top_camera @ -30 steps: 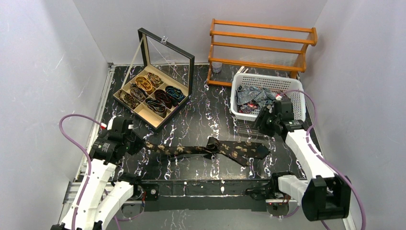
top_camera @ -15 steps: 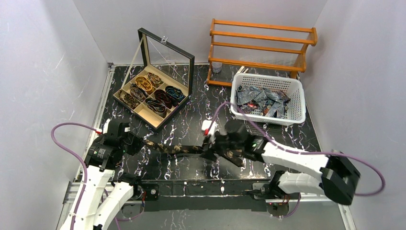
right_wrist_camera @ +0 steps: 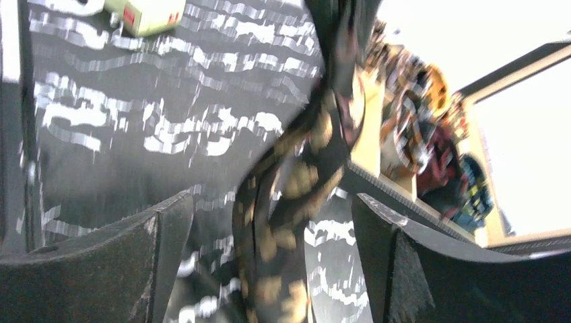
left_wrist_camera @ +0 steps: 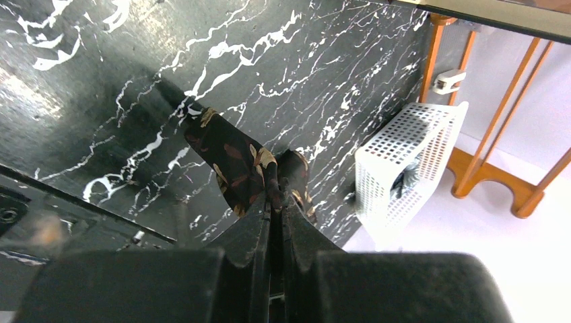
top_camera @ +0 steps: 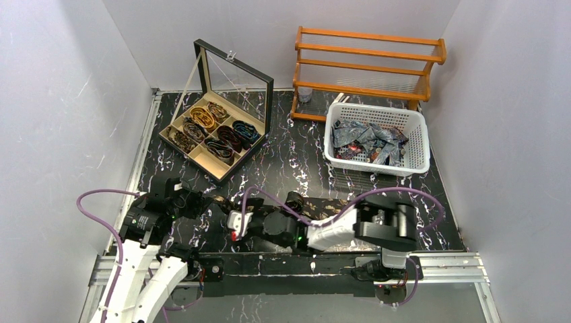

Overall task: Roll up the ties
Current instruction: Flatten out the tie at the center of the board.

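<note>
The table [top_camera: 296,161] carries a rack [top_camera: 367,67] at the back, a basket [top_camera: 417,145] heaped with loose ties [top_camera: 367,138] and an open box [top_camera: 202,153] with coils [top_camera: 215,128] in most compartments and one bare.

The big change is the right arm. A second ago it stood by the basket; it has swept across the near edge to the left side, its fingers widening as it went.

The tie [top_camera: 330,207] in hand, dark with gold spots, lies flat along the near part of the table. Its wide half shows right of centre. Its narrow end runs left, under the right arm, to the left gripper [left_wrist_camera: 273,202]. That gripper has stayed pressed together on the narrow end, fabric pinched between the tips.

The right gripper [right_wrist_camera: 269,198] is spread wide and straddles the narrow strip, one finger on each side, not yet touching it as far as the blurred wrist view shows.

No turn of a coil is formed yet. I judge that the right gripper is placed to take the strip just beside the pinch, so rolling can start from the narrow end.
</note>
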